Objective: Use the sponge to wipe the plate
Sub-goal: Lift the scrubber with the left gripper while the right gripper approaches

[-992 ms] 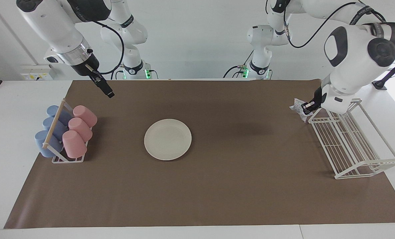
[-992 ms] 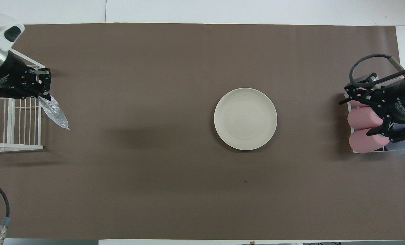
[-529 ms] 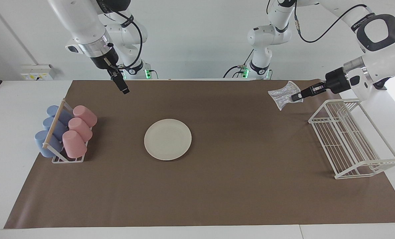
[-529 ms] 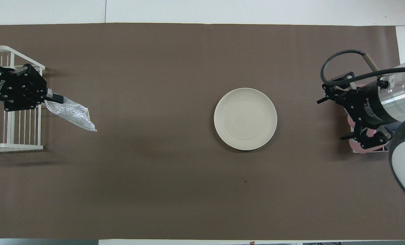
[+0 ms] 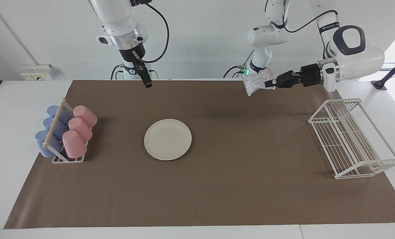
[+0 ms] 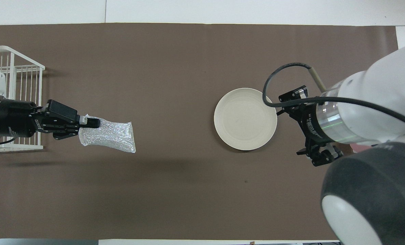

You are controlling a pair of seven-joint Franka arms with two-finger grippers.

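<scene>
The sponge (image 5: 257, 83) (image 6: 109, 136) was a soft, wrinkled pad of silvery, glittering mesh, flattened into a rough rectangle and held out sideways in the air. My left gripper (image 5: 271, 83) (image 6: 90, 123) had its fingers pinched shut on one edge of it, high over the bare brown mat (image 5: 244, 139), between the white wire rack (image 5: 350, 139) and the plate (image 5: 167, 139) (image 6: 245, 118). The plate was round, shallow and cream-white with a low raised rim and nothing on it. It lay flat on the mat near the table's middle, toward the right arm's end and well apart from the sponge. My right gripper (image 5: 148, 83) hung in the air over the mat near the plate, holding nothing; I could not tell how far its jaws were open. At the right arm's end, a small rack (image 5: 66, 156) held pink cups (image 5: 77, 131) and blue cups (image 5: 49, 131) lying on their sides.
</scene>
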